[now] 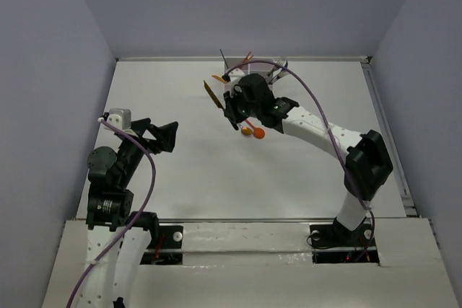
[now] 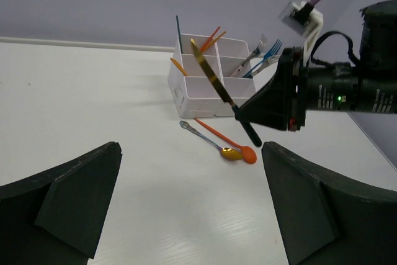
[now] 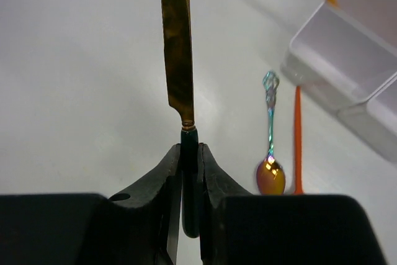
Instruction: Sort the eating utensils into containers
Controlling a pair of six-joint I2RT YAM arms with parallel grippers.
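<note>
We see the right gripper (image 3: 189, 156) clamped on the dark green handle of a knife (image 3: 177, 41), its 2 fingers (image 3: 162, 181) pressed against the handle from either side. The gold blade sticks straight out beyond the fingertips. In the left wrist view the knife hangs tilted in the air, handle low and blade tip high, near the containers (image 2: 200, 96) and clear of the table (image 2: 93, 122).

The containers, a white block of square open compartments, stand at the far side of the table. Some compartments hold utensils: orange and red sticks (image 2: 211, 37) lean out of a rear one, blue and silver forks (image 2: 268, 54) lean out on the right, and a dark thin piece (image 2: 178, 34) stands upright at the left rear.

2 spoons lie flat on the table just in front of the block: a small iridescent spoon (image 2: 209, 140) with a gold bowl and an orange spoon (image 2: 247, 155), their bowls touching or nearly so.

The left gripper (image 2: 192, 206) hovers well apart from the block, its fingers (image 2: 74, 197) spread wide and holding nothing.
</note>
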